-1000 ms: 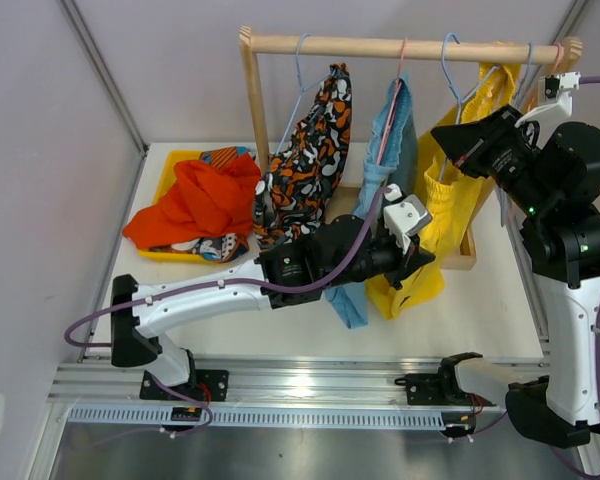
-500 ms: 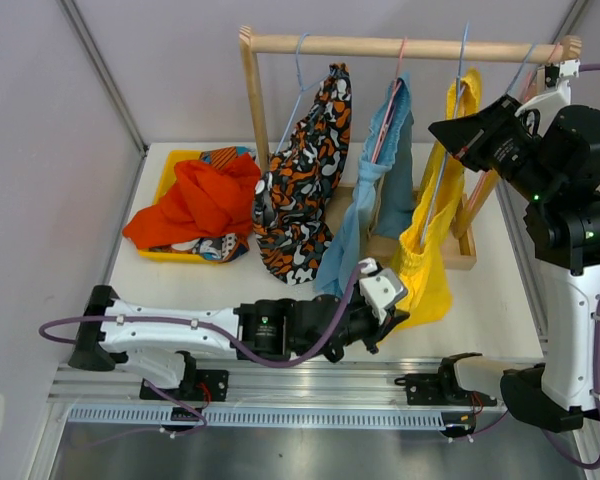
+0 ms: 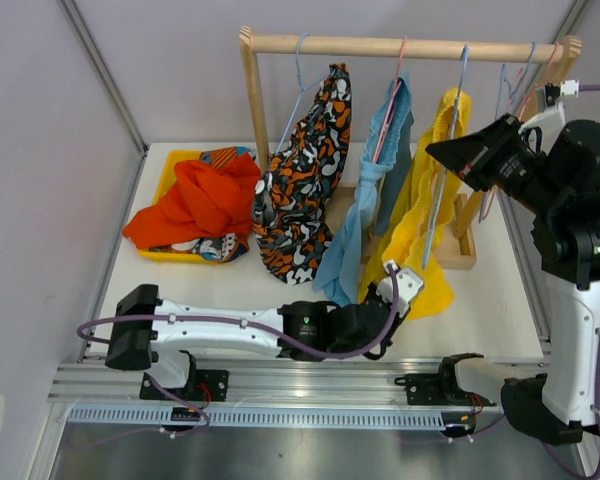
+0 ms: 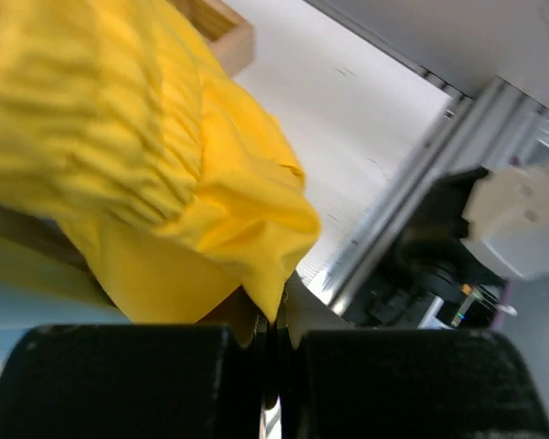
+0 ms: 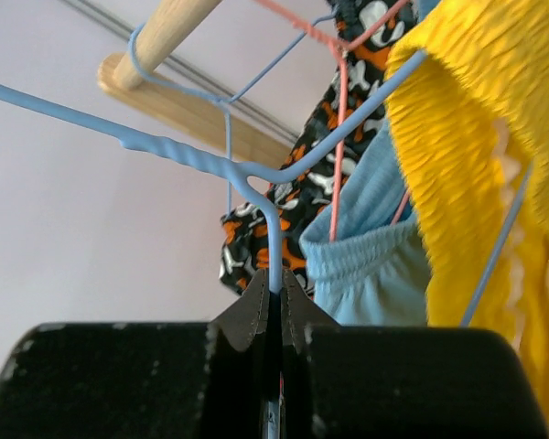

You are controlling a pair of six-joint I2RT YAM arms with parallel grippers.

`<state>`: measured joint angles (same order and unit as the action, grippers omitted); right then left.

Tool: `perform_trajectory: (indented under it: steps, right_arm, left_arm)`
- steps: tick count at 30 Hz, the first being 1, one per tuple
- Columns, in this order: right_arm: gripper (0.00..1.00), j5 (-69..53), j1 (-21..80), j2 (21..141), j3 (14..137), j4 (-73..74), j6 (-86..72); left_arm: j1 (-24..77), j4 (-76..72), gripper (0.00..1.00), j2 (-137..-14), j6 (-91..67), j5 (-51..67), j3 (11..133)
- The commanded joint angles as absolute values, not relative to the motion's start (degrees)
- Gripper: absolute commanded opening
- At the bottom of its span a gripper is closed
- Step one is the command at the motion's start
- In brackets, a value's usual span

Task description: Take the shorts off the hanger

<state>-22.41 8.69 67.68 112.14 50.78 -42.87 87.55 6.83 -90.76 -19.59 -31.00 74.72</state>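
Note:
The yellow shorts (image 3: pixel 420 215) hang stretched from a blue hanger (image 3: pixel 458 100) at the rack down toward the table's near edge. My left gripper (image 3: pixel 410 296) lies low there, shut on their fabric. The left wrist view shows that fabric (image 4: pixel 256 229) pinched between my jaws (image 4: pixel 273 322). My right gripper (image 3: pixel 435 150) is up beside the rack, shut on the blue hanger's wire (image 5: pixel 273 229) at the fingertips (image 5: pixel 274 294), with the yellow shorts (image 5: pixel 476 137) just to the right. Blotch-print shorts (image 3: pixel 305 180) and light blue shorts (image 3: pixel 365 215) hang further left.
A wooden rack (image 3: pixel 380 45) stands at the back, with empty hangers (image 3: pixel 510 85) at its right end. At the left, a yellow tray (image 3: pixel 172 165) holds red-orange shorts (image 3: pixel 205 200) and a dark printed pair (image 3: pixel 215 250). A metal rail (image 3: pixel 280 380) runs along the near edge.
My left gripper has dragged the yellow fabric down toward the near edge, stretching the shorts. The right gripper, still on the hanger, has barely moved.

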Motion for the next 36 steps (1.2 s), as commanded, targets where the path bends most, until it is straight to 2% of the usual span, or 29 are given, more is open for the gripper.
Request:
perform_trajectory:
  steps: [1,4,11,15,19,23,30,36]
  right_arm:
    - [0.0,-27.24,8.26,61.27,111.36,50.61,-44.91]
    - [0.0,-31.7,8.26,57.23,108.82,54.93,-46.57]
    - [0.0,-41.83,8.26,45.45,91.95,46.5,-61.25]
    - [0.0,-41.22,8.26,45.96,92.02,47.81,-59.95]
    - [0.0,-39.38,8.26,52.79,95.43,46.23,-56.0]
    - [0.0,-34.9,7.74,63.06,105.27,48.95,-49.67]
    - [0.0,-39.54,-2.78,76.37,121.0,47.73,-48.52]
    - [0.0,-38.76,-7.73,81.29,123.05,46.23,-48.34]
  left_arm:
    - [82.98,9.14,0.0,-89.38,-20.48,-34.8,80.94]
    - [78.67,12.56,0.0,-90.53,-19.69,-36.64,86.3]
    - [74.53,14.32,0.0,-91.14,-12.66,-42.01,95.7]
    - [74.0,15.64,0.0,-89.74,-13.18,-39.12,95.89]
    - [75.23,18.63,0.0,-87.72,-18.27,-37.62,90.63]
    - [80.32,17.4,0.0,-81.4,-22.92,-40.76,79.91]
    - [93.24,22.85,0.0,-69.62,-33.65,-48.68,66.03]
    - [102.56,32.85,0.0,-65.74,-42.79,-56.76,64.16]
